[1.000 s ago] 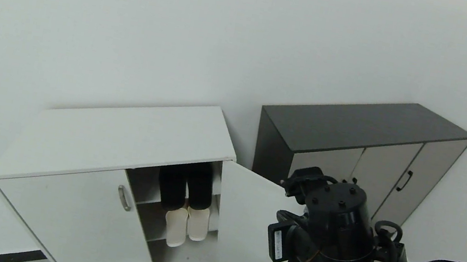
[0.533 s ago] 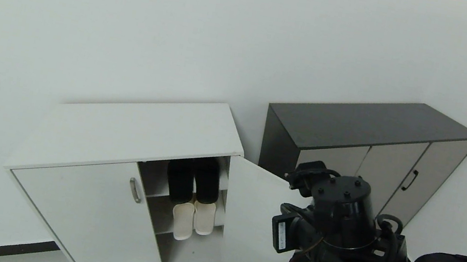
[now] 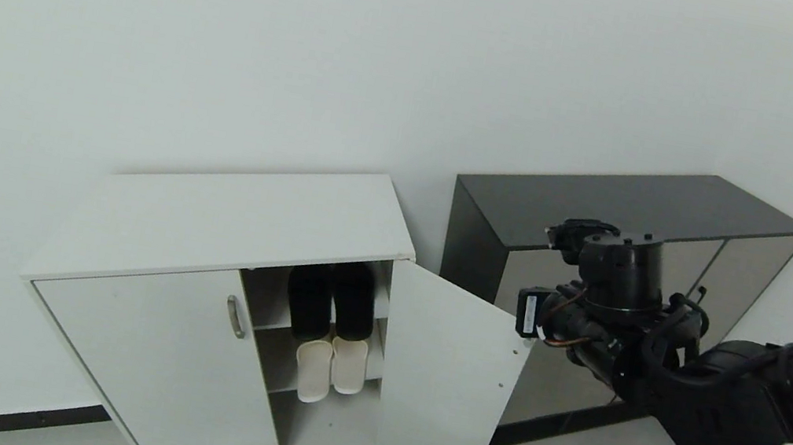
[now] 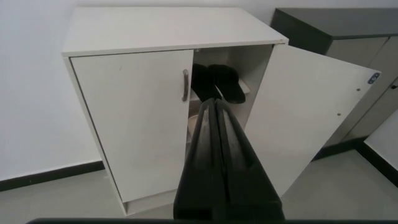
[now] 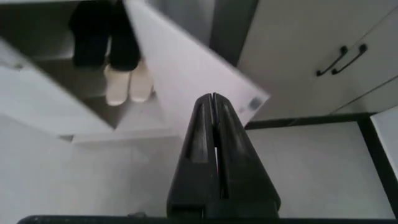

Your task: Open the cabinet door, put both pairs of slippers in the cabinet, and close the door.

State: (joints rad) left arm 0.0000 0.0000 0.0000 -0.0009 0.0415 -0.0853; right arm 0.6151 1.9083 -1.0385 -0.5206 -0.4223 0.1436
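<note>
Left end effector [image 4: 216,102] pressed together, facing cabinet [image 3: 237,221]. Black slippers [image 3: 332,300] and white slippers [image 3: 331,367] shelved inside (white pair seems to overhang). Door [image 3: 445,389] wide open; right end effector [image 5: 213,99], also pressed together, near its free edge. Risk: door jams on heels, or push glances off.

The right arm [image 3: 736,388] is matte black. Its wrist bears a drum-shaped housing [image 3: 622,278] with small screws [image 3: 632,241] in the flat cap. Left of the drum sits a box with a white label [image 3: 530,315]; below the drum run thin orange wires [image 3: 562,340], right of it loop thick black cables [image 3: 680,315], and behind it lies a soft black cover [image 3: 758,399]. The left gripper [image 4: 216,102] and right gripper [image 5: 212,98] each have two long flat black fingers [image 4: 204,143] closed along a narrow seam
</note>
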